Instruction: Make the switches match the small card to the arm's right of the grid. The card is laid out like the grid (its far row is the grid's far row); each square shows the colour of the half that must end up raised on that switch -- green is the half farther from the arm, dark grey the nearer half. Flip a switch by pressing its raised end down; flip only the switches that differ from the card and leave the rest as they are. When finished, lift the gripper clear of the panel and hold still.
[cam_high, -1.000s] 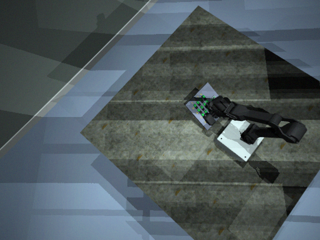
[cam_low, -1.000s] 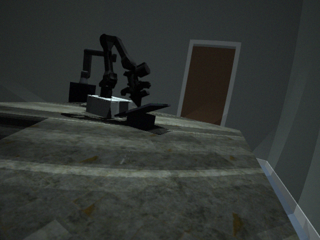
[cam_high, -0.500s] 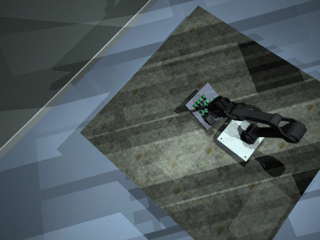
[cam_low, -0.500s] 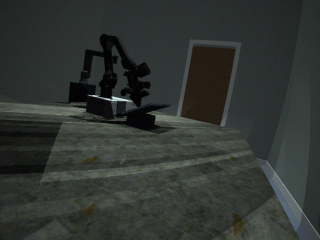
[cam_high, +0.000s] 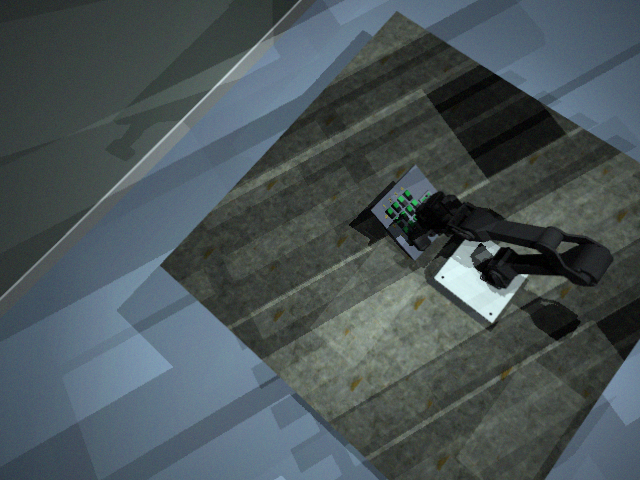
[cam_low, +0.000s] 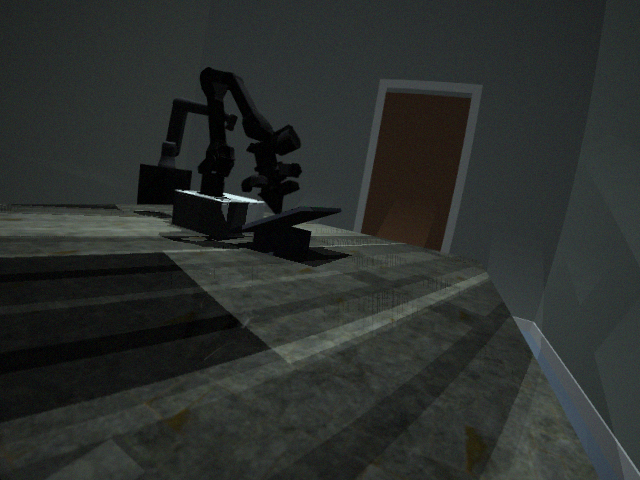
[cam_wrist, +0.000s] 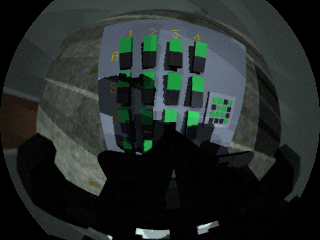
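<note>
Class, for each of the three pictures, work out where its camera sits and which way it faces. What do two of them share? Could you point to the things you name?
Top: high overhead, looking down on the table (cam_high: 320, 289); arm (cam_high: 522, 227) (cam_low: 217, 124) and gripper show.
Exterior: low, just above the table's surface, looking across at the arm, tilted panel (cam_high: 419, 178) (cam_low: 310, 211) (cam_wrist: 220, 55) and door (cam_low: 416, 165); arm and gripper show.
Wrist: on the arm's wrist, looking past dark gripper fingers at the panel.
Top and wrist share the green-and-dark switches.

Dim room, hard overlapping shadows; wrist view dark-rimmed, edges curved

Brown door (cam_low: 416, 170), grey wall (cam_low: 310, 62).
</note>
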